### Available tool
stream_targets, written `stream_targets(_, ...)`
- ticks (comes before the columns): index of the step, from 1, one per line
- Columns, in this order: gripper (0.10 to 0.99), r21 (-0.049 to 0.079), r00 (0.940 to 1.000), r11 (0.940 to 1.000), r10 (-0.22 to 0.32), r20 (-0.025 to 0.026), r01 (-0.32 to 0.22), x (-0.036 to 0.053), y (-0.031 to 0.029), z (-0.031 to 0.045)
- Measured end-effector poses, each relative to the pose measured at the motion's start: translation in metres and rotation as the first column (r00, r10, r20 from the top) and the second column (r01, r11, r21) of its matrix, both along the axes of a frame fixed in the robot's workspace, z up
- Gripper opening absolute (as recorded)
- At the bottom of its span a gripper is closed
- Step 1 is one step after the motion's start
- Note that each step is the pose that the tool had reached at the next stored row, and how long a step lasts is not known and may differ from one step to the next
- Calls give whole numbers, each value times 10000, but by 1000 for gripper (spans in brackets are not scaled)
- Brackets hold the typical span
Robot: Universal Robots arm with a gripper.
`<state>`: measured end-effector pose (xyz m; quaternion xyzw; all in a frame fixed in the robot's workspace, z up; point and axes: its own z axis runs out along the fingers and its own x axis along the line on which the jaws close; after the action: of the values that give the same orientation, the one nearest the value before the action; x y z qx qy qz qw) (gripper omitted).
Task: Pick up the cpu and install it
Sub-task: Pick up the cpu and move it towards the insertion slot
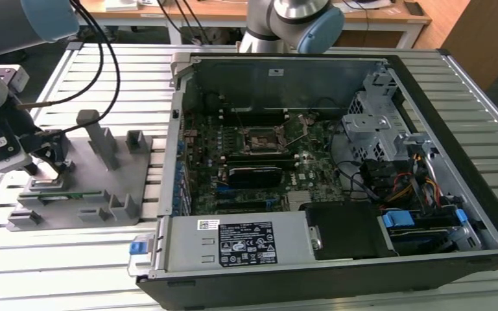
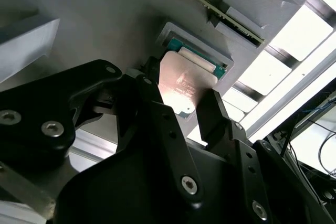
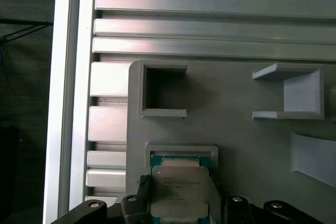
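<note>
The cpu (image 2: 184, 80) (image 3: 178, 187) is a flat square chip with a silver metal top. It sits between two black fingers (image 2: 152, 90), one on each side. It sits in a shallow square pocket (image 3: 181, 149) set in the grey fixture plate (image 1: 85, 194). My gripper (image 1: 50, 170) (image 2: 181, 95) (image 3: 179, 192) is open around the chip at the exterior view's left, low over the plate. The black socket frame (image 1: 260, 139) lies on the motherboard inside the open computer case (image 1: 456, 97), far to the exterior view's right of the gripper.
Grey upright posts (image 1: 102, 139) and open brackets (image 3: 163, 90) stand on the fixture plate close to the gripper. The slatted aluminium table (image 1: 85, 58) carries everything. Another robot arm (image 1: 292, 19) stands behind the case. A power supply (image 1: 231, 243) fills the case's near side.
</note>
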<state>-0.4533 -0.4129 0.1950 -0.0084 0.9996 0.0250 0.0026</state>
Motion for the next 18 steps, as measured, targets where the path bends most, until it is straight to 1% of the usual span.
stream_targets(6, 525, 0, 10000, 10000, -3, -1, 3, 4, 0, -6)
stream_targets(18, 537, -1, 10000, 10000, -4, -3, 4, 5, 0, -57)
